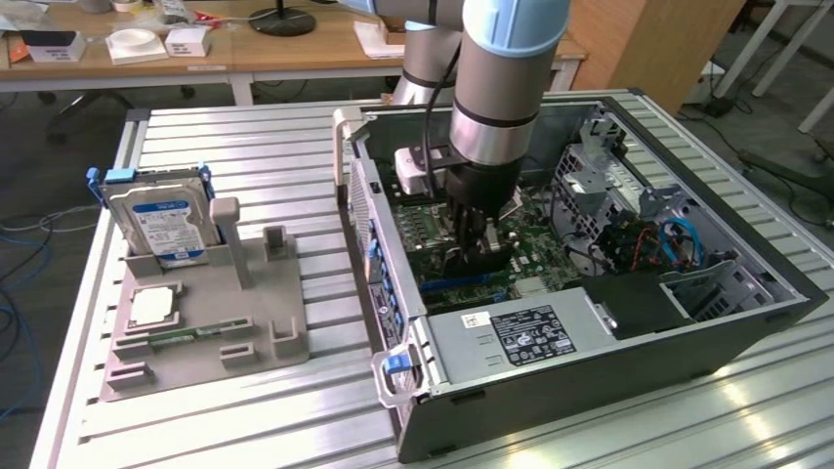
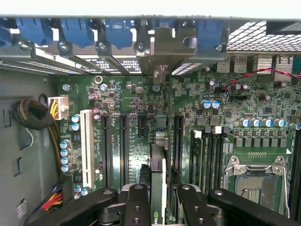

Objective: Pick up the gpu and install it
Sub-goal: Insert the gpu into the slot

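Note:
My gripper (image 1: 467,246) is down inside the open computer case (image 1: 729,322), shut on the gpu (image 1: 478,264). In the wrist view the gpu (image 2: 158,160) stands on edge between my two black fingers (image 2: 136,200). It runs from the gripper (image 2: 160,190) toward the case's rear wall. Its silvery end bracket (image 2: 164,49) sits among the blue slot clips. The card lies along one of the black expansion slots of the green motherboard (image 2: 127,99). Whether it is seated in the slot or just above it I cannot tell.
A white slot (image 2: 86,146) and a sleeved cable bundle (image 2: 35,115) lie to one side of the card, an empty processor socket (image 2: 256,183) to the other. The power supply (image 1: 521,337) fills the case's near end. On the grey fixture (image 1: 261,327) stand a hard drive (image 1: 163,220) and a processor chip (image 1: 154,305).

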`<state>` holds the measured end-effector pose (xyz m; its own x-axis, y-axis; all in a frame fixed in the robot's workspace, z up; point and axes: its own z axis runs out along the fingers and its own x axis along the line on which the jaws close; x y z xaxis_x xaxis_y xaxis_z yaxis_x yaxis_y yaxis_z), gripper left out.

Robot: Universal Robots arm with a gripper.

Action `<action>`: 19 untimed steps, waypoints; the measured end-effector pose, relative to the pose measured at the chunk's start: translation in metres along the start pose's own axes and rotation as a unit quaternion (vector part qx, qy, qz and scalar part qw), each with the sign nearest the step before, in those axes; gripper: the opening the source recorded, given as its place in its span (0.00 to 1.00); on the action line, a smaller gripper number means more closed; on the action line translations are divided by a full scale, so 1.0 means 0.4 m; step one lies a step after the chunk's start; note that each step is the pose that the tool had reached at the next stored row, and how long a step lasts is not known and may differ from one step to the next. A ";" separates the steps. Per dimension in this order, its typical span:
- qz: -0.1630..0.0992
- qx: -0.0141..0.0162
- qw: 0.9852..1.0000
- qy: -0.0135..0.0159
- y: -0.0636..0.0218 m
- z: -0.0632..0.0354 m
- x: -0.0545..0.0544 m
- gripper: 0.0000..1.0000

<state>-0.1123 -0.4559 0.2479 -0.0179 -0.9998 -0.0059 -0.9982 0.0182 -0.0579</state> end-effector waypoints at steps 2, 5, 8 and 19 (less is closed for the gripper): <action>0.000 0.000 1.000 0.000 0.000 0.002 0.000 0.26; 0.000 0.000 1.000 0.000 0.000 0.004 0.000 0.26; 0.000 0.000 1.000 0.000 0.000 0.006 0.000 0.26; 0.000 0.000 1.000 0.000 0.001 0.007 0.000 0.26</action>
<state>-0.1123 -0.4559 0.2450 -0.0179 -0.9998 -0.0060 -0.9982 0.0182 -0.0573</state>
